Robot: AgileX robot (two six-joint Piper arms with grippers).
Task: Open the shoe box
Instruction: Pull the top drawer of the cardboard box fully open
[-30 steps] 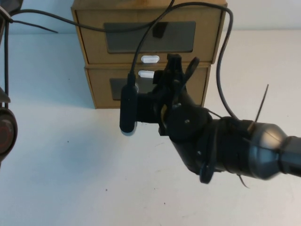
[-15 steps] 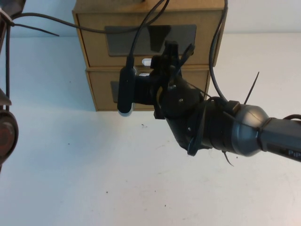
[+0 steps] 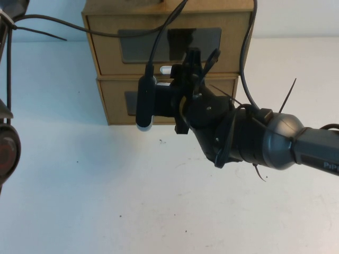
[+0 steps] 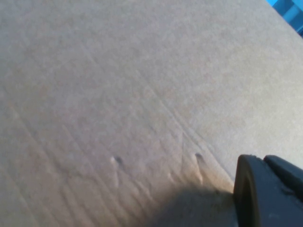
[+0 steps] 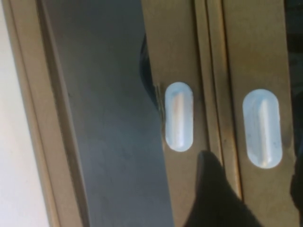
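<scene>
Surface: I am looking down at a white table [image 3: 106, 201], with a pale wall running behind it.
Boxes: two brown shoe boxes are sitting stacked at the back middle of the table, the upper box [image 3: 106, 42] on the lower box [image 3: 114, 100]. Both are facing me with a dark window in the front, and both fronts are sitting flush, not pulled out.
Handle: one white handle [image 3: 165, 69] is showing at the bottom of the upper box's front. The right wrist view is showing two such handles side by side across the seam between the boxes, and I cannot tell which belongs to which box.
Right gripper: the right gripper [image 3: 203, 55] is reaching in from the right and hovering at the box fronts, just right of the handle, about where the two boxes meet. Its fingers [image 5: 210, 189] are standing spread with nothing between them. I cannot tell whether it is touching the cardboard.
Camera: the black wrist camera [image 3: 144, 103] is hanging beside that gripper, covering part of the lower box.
Left arm: the left arm [image 3: 6, 143] is sitting at the left edge of the table, well apart from the boxes.
Left gripper: the left gripper [image 4: 267, 191] is pointing close at a brown cardboard surface [image 4: 118, 94]. I cannot tell whether it is open or closed.
</scene>
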